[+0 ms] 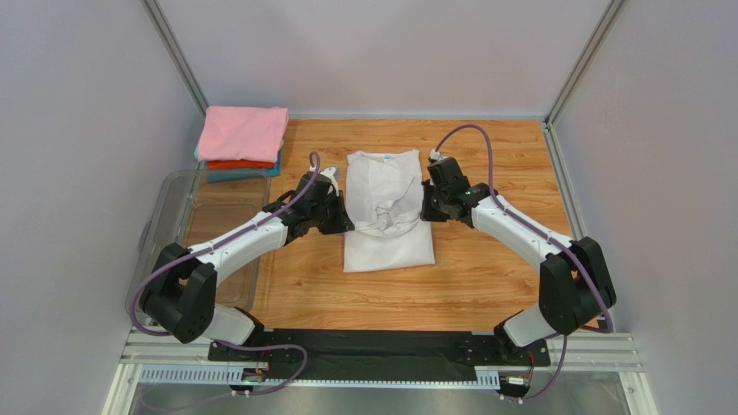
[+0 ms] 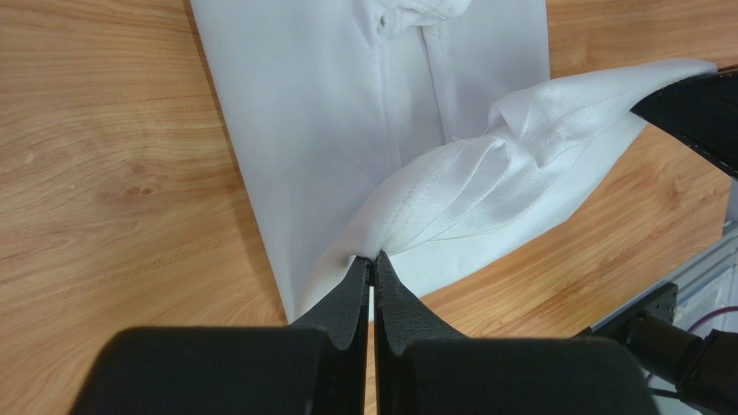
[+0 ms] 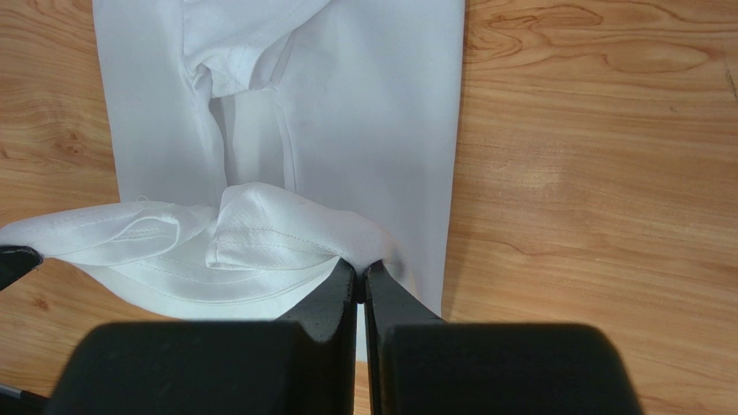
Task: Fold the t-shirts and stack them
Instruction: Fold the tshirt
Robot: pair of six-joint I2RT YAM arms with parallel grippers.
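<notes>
T-shirt white, soft, narrow rectangle; left end effector, right end effector clamp stitched, puckered edge.

Top camera: high, looking down on table. Wrist cameras: close, low; all share white t-shirt.
</notes>
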